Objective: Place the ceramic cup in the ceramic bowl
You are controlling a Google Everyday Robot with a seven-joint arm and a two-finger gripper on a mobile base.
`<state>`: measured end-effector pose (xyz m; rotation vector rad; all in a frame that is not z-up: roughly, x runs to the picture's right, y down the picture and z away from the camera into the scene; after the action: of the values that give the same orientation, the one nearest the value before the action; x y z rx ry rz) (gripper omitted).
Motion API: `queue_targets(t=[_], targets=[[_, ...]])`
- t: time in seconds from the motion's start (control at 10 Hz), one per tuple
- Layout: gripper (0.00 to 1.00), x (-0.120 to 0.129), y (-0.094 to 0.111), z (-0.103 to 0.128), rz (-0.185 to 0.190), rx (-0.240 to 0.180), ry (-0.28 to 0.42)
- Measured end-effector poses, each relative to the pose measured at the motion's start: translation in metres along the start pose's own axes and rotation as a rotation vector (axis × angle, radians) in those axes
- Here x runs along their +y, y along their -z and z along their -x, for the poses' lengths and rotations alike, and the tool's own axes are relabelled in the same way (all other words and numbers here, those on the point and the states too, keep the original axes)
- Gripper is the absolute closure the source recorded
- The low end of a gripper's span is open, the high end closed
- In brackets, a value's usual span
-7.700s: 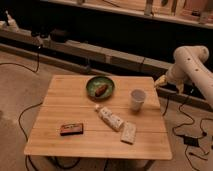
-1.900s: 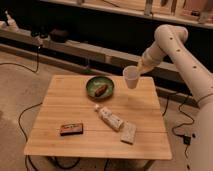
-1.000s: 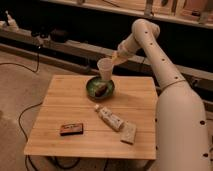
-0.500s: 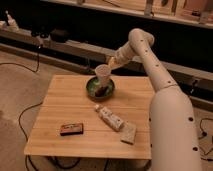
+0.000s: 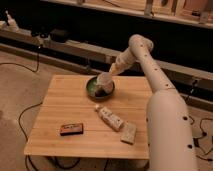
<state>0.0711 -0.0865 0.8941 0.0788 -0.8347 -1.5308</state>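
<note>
The white ceramic cup [image 5: 104, 80] hangs low over the green ceramic bowl [image 5: 92, 90] at the far middle of the wooden table [image 5: 65, 107]; its base is at or just inside the bowl's rim. A small brown item [image 5: 101, 92] lies in the bowl. My gripper [image 5: 113, 71] is at the cup's upper right side and holds it. The white arm reaches in from the right and hides the table's right edge.
A white tube with a cap [image 5: 109, 117] lies in the middle of the table. A pale flat packet [image 5: 128, 132] lies at the front right. A dark flat box with a red label [image 5: 71, 129] lies at the front left. Cables run along the floor [image 5: 25, 67].
The arm carried the cup from the table's right side leftward to above the bowl. In the last half second the cup has come down toward the bowl.
</note>
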Motion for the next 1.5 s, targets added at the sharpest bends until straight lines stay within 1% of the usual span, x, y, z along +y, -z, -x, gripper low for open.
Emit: queue_targets(t=[0.1,0.2,0.3,0.4,0.5,0.6,0.7,0.9,1.0,1.5], targets=[[0.97,0.002,-0.003,0.001,-0.004,-0.009,-0.006],[0.89,0.003,-0.004,0.002,-0.012,-0.013,-0.013],[0.79,0.003,-0.005,0.002,-0.027,-0.017,-0.022],[0.67,0.003,-0.007,0.004,-0.049,-0.027,-0.043],[0.58,0.005,-0.01,0.007,-0.06,-0.04,-0.059],[0.48,0.008,-0.013,0.01,-0.067,-0.052,-0.077],[0.36,0.013,-0.014,0.012,-0.072,-0.065,-0.098],[0.21,0.018,-0.014,0.014,-0.072,-0.08,-0.116],[0.2,0.019,-0.014,0.014,-0.071,-0.083,-0.118],[0.2,0.02,-0.014,0.014,-0.07,-0.083,-0.118]])
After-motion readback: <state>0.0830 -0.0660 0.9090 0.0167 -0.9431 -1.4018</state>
